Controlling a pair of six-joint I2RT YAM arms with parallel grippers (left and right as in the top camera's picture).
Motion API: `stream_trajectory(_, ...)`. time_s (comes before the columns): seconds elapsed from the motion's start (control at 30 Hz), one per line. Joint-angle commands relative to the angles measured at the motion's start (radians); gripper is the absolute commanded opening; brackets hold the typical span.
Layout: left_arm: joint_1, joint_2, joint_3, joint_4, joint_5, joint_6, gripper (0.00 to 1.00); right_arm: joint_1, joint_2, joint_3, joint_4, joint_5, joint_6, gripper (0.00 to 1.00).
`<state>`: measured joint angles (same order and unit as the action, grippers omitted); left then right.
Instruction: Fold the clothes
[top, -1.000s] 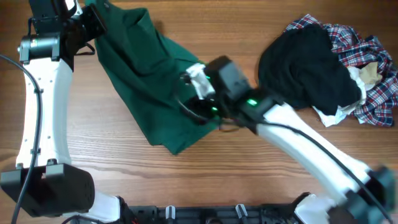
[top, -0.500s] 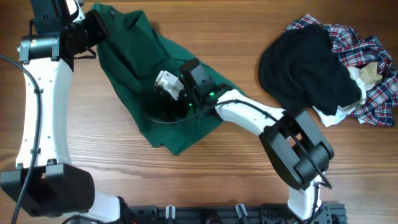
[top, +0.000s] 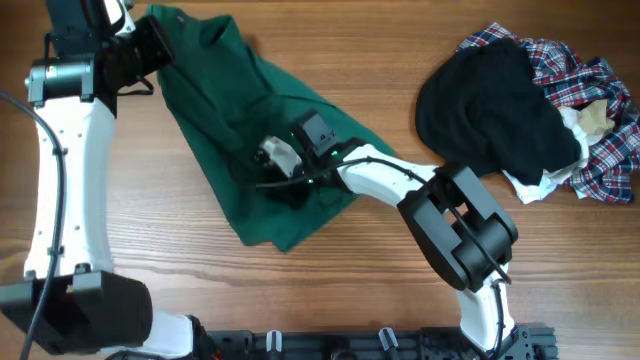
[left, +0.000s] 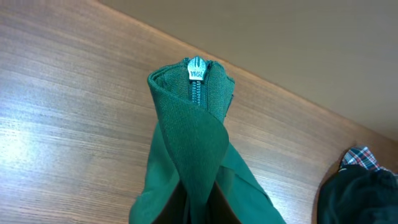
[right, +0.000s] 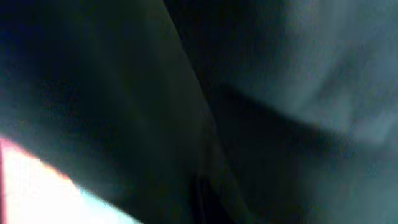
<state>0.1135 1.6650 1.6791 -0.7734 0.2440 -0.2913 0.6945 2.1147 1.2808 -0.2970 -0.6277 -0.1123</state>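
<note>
The clothes (top: 225, 110), a dark green garment, lie spread diagonally over the left half of the wooden table. My left gripper (top: 148, 47) is shut on its far left corner. In the left wrist view that pinched fold (left: 193, 137) rises from my left gripper (left: 198, 214), with a silver zipper pull (left: 196, 70) at its top. My right gripper (top: 264, 168) is pressed down into the middle of the green cloth, shut on a fold of it. The right wrist view is filled with dark, blurred green cloth (right: 280, 81), and its fingers cannot be made out there.
A black garment (top: 490, 100) is heaped at the back right, over a red-blue-white plaid shirt (top: 595, 100) with a bit of white cloth (top: 538, 186) beneath. Bare wood runs along the table's front edge. The right arm's forearm (top: 390, 180) lies across the green garment's right edge.
My right gripper has moved down onto the middle of the green garment, then closed into the cloth. The left gripper has kept its hold and place.
</note>
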Motion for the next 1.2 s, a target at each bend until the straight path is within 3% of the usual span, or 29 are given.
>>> stream_trajectory(0.0, 0.008, -0.053, 0.003, 0.008, 0.018, -0.010, 0.04, -0.033, -0.142, 0.002, -0.171, 0.032, 0.035, 0.04)
stream_trajectory(0.07, 0.008, -0.061, 0.003, -0.003, 0.018, -0.010, 0.04, -0.067, -0.319, 0.003, -0.314, 0.113, 0.035, 0.04)
stream_trajectory(0.27, 0.006, -0.150, 0.003, -0.002, 0.029, -0.032, 0.04, -0.100, -0.680, 0.003, -0.377, 0.138, -0.003, 0.04)
stream_trajectory(0.37, 0.006, -0.235, 0.003, 0.006, 0.029, -0.032, 0.04, -0.099, -0.724, 0.008, -0.394, 0.158, -0.099, 0.04)
stream_trajectory(0.5, 0.006, -0.339, 0.003, 0.008, 0.029, -0.032, 0.04, -0.100, -0.733, 0.136, -0.464, 0.381, -0.232, 0.04)
stream_trajectory(0.6, 0.006, -0.409, 0.003, -0.023, 0.021, -0.045, 0.04, -0.099, -0.733, 0.240, -0.521, 0.356, -0.216, 0.04)
stream_trajectory(0.67, 0.006, -0.418, 0.003, -0.019, 0.021, -0.082, 0.04, -0.099, -0.723, 0.232, -0.528, 0.275, -0.098, 0.04)
stream_trajectory(0.7, 0.006, -0.420, 0.003, -0.016, 0.021, -0.093, 0.04, -0.099, -0.709, 0.222, -0.531, 0.232, -0.050, 0.08)
stream_trajectory(0.73, 0.006, -0.420, 0.003, -0.012, 0.022, -0.119, 0.04, -0.099, -0.680, 0.194, -0.526, 0.129, 0.019, 0.36)
stream_trajectory(0.77, 0.006, -0.420, 0.003, -0.005, 0.022, -0.140, 0.04, -0.099, -0.658, 0.180, -0.522, 0.079, 0.052, 0.50)
stream_trajectory(0.9, 0.006, -0.420, 0.003, 0.010, 0.026, -0.197, 0.04, -0.064, -0.498, 0.101, -0.438, -0.046, 0.277, 0.68)
stream_trajectory(1.0, 0.006, -0.420, 0.003, 0.004, 0.029, -0.196, 0.04, -0.036, -0.390, 0.101, -0.326, -0.047, 0.446, 0.99)
stream_trajectory(1.1, 0.006, -0.420, 0.002, -0.008, 0.029, -0.195, 0.04, -0.016, -0.296, 0.101, -0.259, -0.062, 0.571, 1.00)
stream_trajectory(1.17, 0.006, -0.420, 0.002, -0.010, 0.027, -0.187, 0.04, 0.034, -0.254, 0.099, -0.241, -0.065, 0.563, 1.00)
